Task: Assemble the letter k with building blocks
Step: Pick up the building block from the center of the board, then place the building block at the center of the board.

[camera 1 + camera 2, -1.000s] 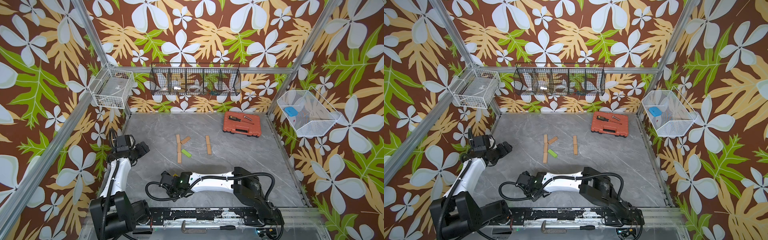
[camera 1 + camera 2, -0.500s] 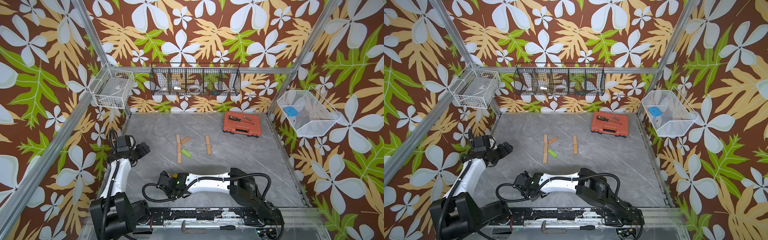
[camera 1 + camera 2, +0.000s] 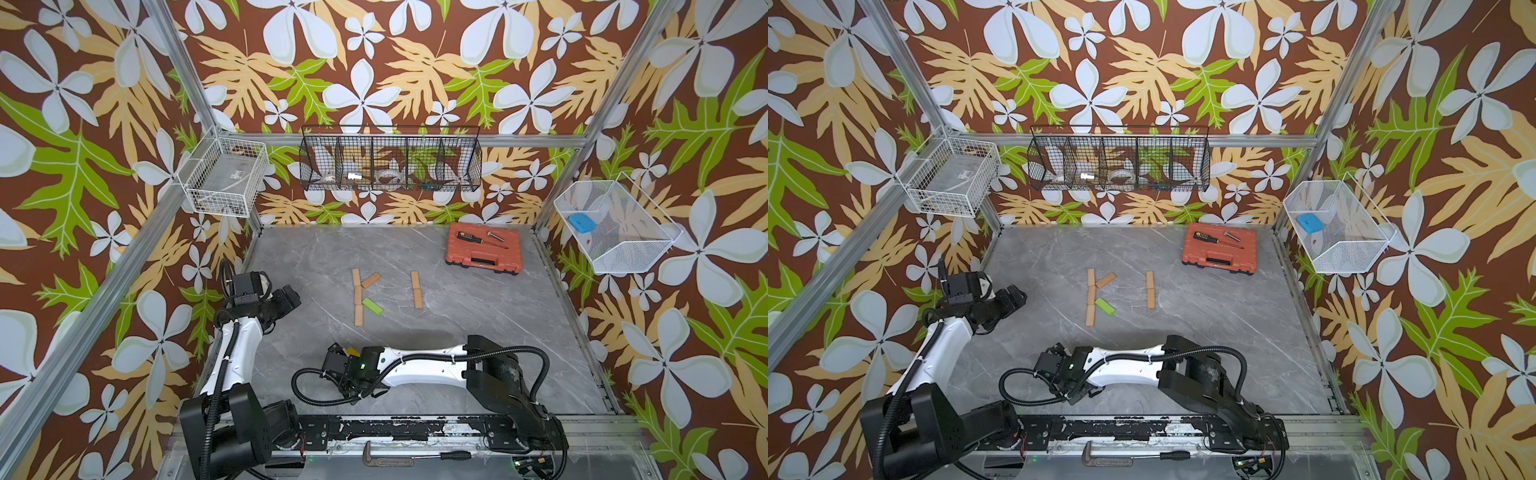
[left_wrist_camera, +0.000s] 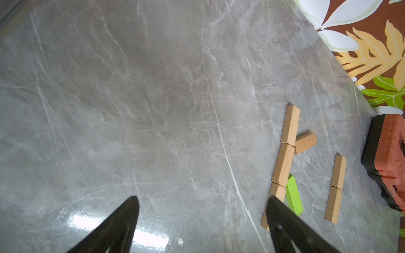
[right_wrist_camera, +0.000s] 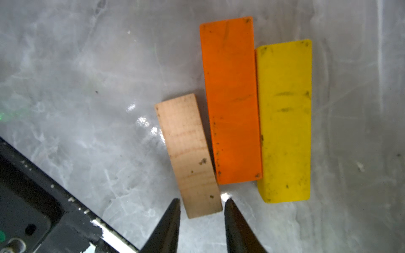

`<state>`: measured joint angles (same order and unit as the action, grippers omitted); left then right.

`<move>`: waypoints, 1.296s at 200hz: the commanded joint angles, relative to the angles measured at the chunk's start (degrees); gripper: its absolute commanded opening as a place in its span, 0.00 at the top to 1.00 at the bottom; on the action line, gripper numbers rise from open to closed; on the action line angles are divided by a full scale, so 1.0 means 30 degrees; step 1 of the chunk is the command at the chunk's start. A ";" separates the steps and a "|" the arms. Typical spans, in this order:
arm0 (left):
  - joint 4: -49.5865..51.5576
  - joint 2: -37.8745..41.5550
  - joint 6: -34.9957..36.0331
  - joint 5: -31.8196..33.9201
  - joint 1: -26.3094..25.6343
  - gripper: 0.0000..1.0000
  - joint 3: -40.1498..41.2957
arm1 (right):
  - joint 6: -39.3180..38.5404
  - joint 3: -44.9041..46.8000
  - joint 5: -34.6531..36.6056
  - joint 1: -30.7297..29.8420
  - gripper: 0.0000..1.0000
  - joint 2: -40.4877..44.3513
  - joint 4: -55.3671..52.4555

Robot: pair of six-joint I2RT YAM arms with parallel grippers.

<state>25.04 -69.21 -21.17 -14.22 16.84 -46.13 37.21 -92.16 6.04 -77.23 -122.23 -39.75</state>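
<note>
At seven o'clock on the table (image 3: 478, 332), the right gripper (image 5: 202, 204) straddles the end of a plain plank (image 5: 188, 153); whether its fingers pinch is unclear. The left gripper (image 4: 202, 198), at nine o'clock, has its fingers spread wide.

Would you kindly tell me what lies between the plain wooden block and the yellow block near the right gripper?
The orange block lies between the plain wooden block and the yellow block; the right wrist view shows it.

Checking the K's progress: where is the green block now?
In a top view the green block lies mid-table, slanting off the lower half of the three-plank wooden column, between it and the two-plank column.
</note>
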 commanded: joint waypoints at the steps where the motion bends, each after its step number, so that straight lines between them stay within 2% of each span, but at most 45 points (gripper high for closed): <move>1: -0.0406 0.0028 -0.0065 -0.0152 0.0042 0.08 -0.0005 | -0.0258 -0.0307 0.0075 -0.0008 0.62 -0.0323 0.0067; 52: -0.0393 0.0006 -0.0038 -0.0247 0.0041 0.07 -0.0005 | -0.0559 -0.0513 -0.0314 -0.0008 0.64 -0.0688 0.0206; 98: -0.0406 -0.0027 -0.0010 -0.0269 0.0044 0.08 -0.0005 | -0.0568 -0.0247 -0.0177 -0.0010 0.72 -0.0212 0.0407; 138: -0.0304 0.0006 0.0054 -0.0385 0.0043 0.08 0.0053 | -0.0481 0.0385 0.0535 0.0204 0.76 0.2146 0.0916; 169: -0.0625 0.0816 -0.0100 -0.1833 -0.0167 0.08 0.0230 | -0.0041 0.2557 0.1514 0.2131 0.78 0.5082 0.1294; 189: -0.0611 0.1537 -0.0082 -0.1685 -0.1249 0.08 -0.0070 | -0.0307 0.4126 0.2424 0.4000 0.78 0.6908 0.1389; 210: -0.0611 0.1872 -0.0108 -0.1899 -0.2763 0.08 -0.0591 | -0.0528 0.5878 0.1960 0.6450 0.78 0.8404 0.1872; 235: -0.0821 0.1844 -0.0252 -0.1894 -0.5326 0.08 -0.1228 | -0.0732 0.7641 0.1186 0.8956 0.78 0.9602 0.2652; 259: -0.1518 0.1777 -0.0254 -0.1853 -0.7773 0.08 -0.1549 | -0.0810 0.8738 0.0973 1.0489 0.78 1.0008 0.3115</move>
<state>23.35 -63.77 -21.43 -19.33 -1.43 -49.89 35.53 -68.03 9.93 -48.42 -93.10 -32.62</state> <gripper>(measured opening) 0.921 0.263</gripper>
